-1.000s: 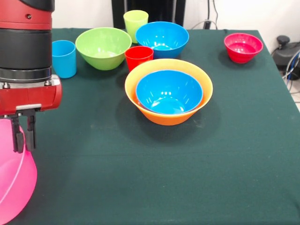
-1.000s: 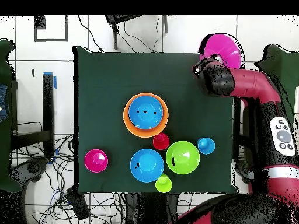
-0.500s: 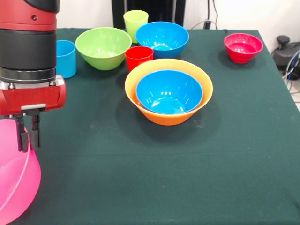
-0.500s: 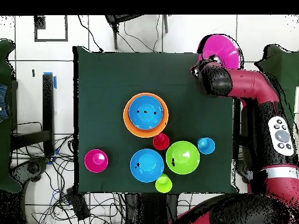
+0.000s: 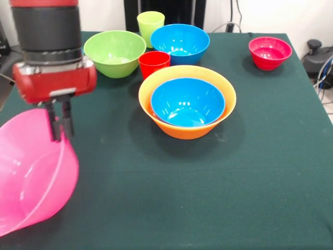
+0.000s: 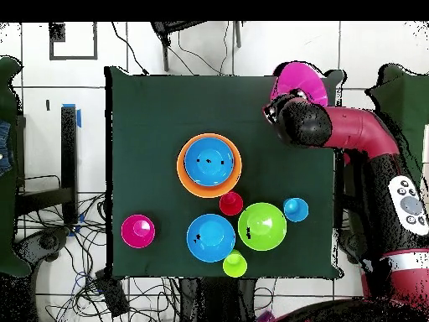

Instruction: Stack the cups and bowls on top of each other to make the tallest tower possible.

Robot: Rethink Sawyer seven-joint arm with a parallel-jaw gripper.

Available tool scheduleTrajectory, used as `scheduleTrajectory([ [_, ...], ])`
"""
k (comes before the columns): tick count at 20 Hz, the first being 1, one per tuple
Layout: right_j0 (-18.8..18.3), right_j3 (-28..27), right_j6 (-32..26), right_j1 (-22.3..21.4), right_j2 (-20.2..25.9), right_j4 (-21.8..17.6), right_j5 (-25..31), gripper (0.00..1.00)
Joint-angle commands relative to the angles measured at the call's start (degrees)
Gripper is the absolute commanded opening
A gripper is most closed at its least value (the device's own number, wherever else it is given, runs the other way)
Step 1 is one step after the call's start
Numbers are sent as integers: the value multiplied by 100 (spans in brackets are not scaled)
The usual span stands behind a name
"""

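I see the pink bowl held by my end effector, whose two fingers are pinched together on its rim. The bowl hangs tilted, its glossy hollow facing the camera, its lower left part cut off by the picture's edge.

To the end effector's side, well apart, the tower sits on the green tabletop: the big orange bowl with a blue bowl nested inside it, and nothing inside the blue one.

Beyond that stack stand a red cup, a lime green bowl, a second blue bowl and a lime green cup, all empty. The small red bowl sits farthest off.

From the front, the arm hides the light blue cup; only overhead shows it.
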Motion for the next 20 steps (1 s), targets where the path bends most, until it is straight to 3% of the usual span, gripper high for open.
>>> scheduleTrajectory([
  [1, 392, 1100, 180, -854, 102, 344, 768, 0],
  [7, 912, 1542, 1124, -1351, -386, 504, 645, 0],
  [11, 1313, 1668, 1442, -1591, -793, 328, 411, 0],
  [14, 1395, 1728, 1375, -1717, -881, 397, 451, 0],
  [16, 1491, 1798, 1455, -1871, -962, 546, 646, 0],
  [20, 1588, 2259, 1788, -2332, -911, 1211, 978, 0],
])
